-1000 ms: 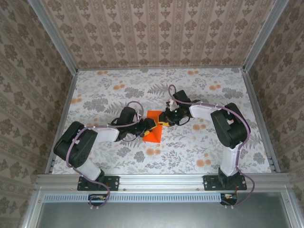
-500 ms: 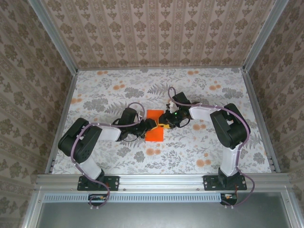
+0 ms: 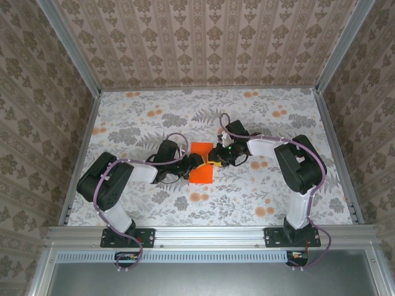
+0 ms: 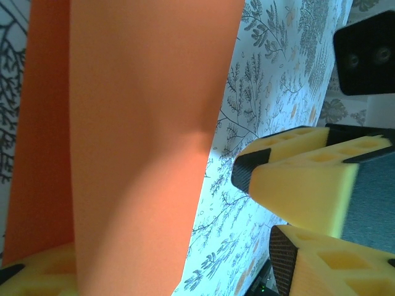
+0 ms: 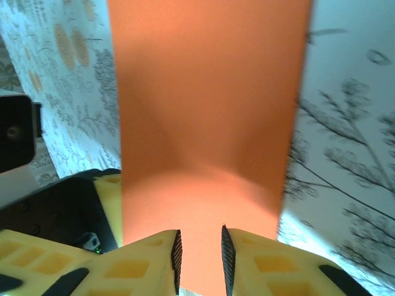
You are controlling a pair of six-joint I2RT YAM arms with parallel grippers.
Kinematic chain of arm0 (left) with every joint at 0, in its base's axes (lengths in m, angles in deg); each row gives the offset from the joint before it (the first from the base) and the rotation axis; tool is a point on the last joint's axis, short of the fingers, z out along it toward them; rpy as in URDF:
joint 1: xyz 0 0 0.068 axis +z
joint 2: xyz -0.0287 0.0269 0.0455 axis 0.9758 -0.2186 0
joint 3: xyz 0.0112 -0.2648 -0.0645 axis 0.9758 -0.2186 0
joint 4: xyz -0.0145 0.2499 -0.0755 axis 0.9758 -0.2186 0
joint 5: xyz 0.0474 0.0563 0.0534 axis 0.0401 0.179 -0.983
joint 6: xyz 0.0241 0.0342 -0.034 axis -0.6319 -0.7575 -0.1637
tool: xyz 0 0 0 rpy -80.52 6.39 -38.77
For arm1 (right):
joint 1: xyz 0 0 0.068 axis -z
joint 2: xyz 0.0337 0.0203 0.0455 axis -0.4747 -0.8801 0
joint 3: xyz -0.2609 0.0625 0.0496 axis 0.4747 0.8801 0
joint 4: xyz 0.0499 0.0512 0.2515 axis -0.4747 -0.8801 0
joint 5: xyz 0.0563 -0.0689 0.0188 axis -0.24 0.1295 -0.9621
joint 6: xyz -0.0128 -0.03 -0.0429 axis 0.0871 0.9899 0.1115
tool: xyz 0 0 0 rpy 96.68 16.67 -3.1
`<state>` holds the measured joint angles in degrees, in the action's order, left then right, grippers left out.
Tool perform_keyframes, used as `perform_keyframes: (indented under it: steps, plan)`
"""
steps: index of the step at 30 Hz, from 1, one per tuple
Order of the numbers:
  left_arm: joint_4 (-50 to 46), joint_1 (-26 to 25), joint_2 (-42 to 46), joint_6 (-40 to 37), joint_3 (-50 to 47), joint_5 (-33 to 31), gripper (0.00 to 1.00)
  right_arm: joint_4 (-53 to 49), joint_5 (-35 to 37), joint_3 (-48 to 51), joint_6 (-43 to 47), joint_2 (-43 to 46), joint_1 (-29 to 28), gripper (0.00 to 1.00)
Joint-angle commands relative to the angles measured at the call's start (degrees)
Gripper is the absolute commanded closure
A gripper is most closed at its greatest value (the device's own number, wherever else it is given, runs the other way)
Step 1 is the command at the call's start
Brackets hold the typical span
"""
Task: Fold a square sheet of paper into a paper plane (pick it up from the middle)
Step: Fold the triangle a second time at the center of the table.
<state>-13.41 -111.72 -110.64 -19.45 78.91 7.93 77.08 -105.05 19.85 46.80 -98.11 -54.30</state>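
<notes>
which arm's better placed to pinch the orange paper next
Likely right. On the right arm the jaws sit nearly together, centred on the square sheet of paper, which shows in their gap; on the left arm they stand wide open, paper against one side.

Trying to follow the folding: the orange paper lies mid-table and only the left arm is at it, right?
Not quite. The orange paper does lie in the middle of the table, but both arms are at it: the left gripper at its left edge, the right gripper at its right edge, as the top view shows.
</notes>
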Motion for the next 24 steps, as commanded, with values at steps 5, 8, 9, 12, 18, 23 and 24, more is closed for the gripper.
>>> perform_keyframes:
  steps: [5,8,9,12,18,23,24]
  plan:
    - [-0.35,0.09,4.55,0.86,-3.72,0.48,0.44,-2.55,1.22,-4.79,0.91,-5.55,-0.93,0.76]
    - [-0.38,-0.49,6.09,0.94,-4.14,1.01,0.50,-4.90,2.79,-5.67,1.70,-6.79,-1.45,0.76]
    - [-0.22,-0.67,6.65,0.91,-4.23,1.24,0.52,-5.76,3.49,-5.86,1.92,-7.14,-1.59,0.76]
    - [0.34,-1.07,7.94,1.16,-4.16,1.73,0.56,-7.95,5.23,-6.21,2.51,-8.09,-1.82,0.77]
    - [2.59,-1.42,8.65,1.02,-2.54,3.93,0.57,-10.07,6.66,-6.41,2.52,-9.24,-1.91,0.77]
    - [4.15,-1.51,5.26,0.84,0.78,4.49,0.55,-9.69,5.99,-6.21,1.97,-8.83,-1.88,0.78]
    - [5.19,-1.51,4.19,1.28,1.23,4.67,0.54,-9.40,5.72,-6.25,1.83,-8.65,-1.90,0.77]
